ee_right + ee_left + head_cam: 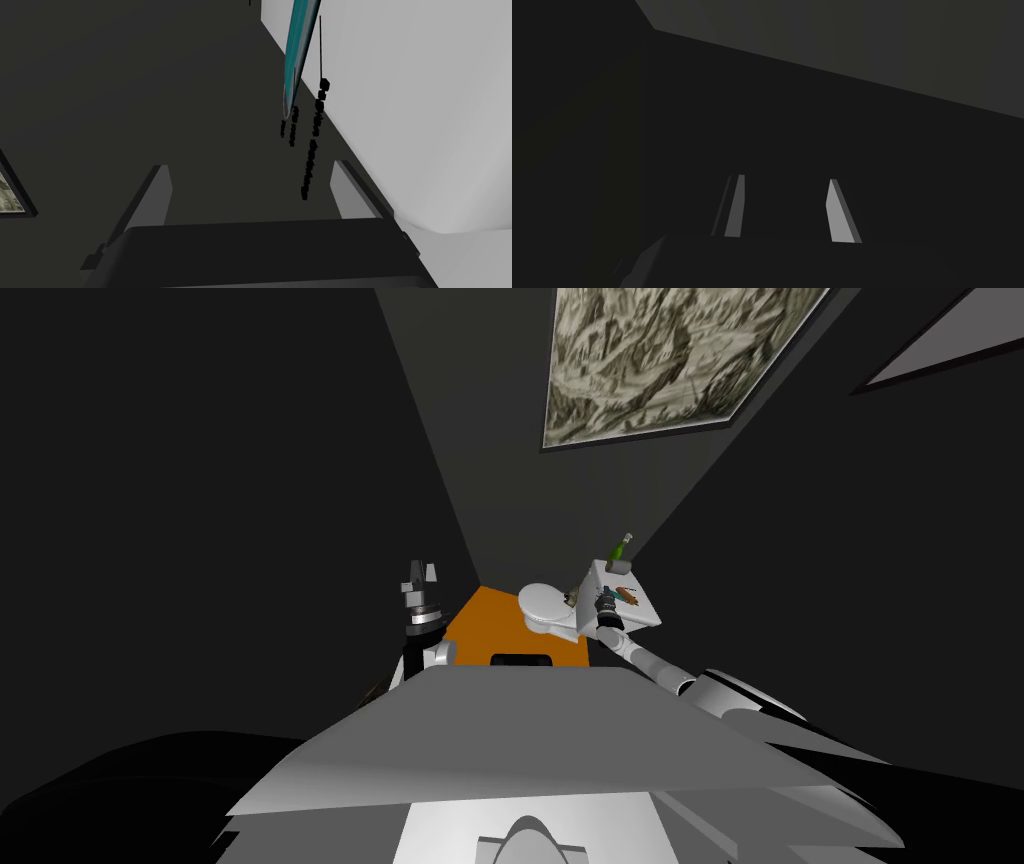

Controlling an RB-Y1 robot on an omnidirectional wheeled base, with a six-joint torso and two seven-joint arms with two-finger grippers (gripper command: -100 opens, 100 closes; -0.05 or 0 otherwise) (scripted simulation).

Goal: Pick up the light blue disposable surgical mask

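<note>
The mask [298, 55] is teal and seen edge-on, with black beaded strings [311, 150] trailing from it toward my hand. It lies against a white surface [430, 115], just beyond my right gripper [250, 165], whose fingers stand open with nothing between them. In the head view the mask [609, 591] is a small teal patch on the white toilet tank lid [643, 611], with my right gripper [603, 604] at the lid's near edge. My left gripper [419, 568] is raised to the left beside a dark wall, and its fingers [734, 205] are open and empty.
A green bottle [620, 550] stands at the tank lid's far end, and a brown object [627, 594] lies next to the mask. The white toilet bowl [545, 606] sits left of the tank over an orange floor [490, 633]. Dark walls close in on both sides.
</note>
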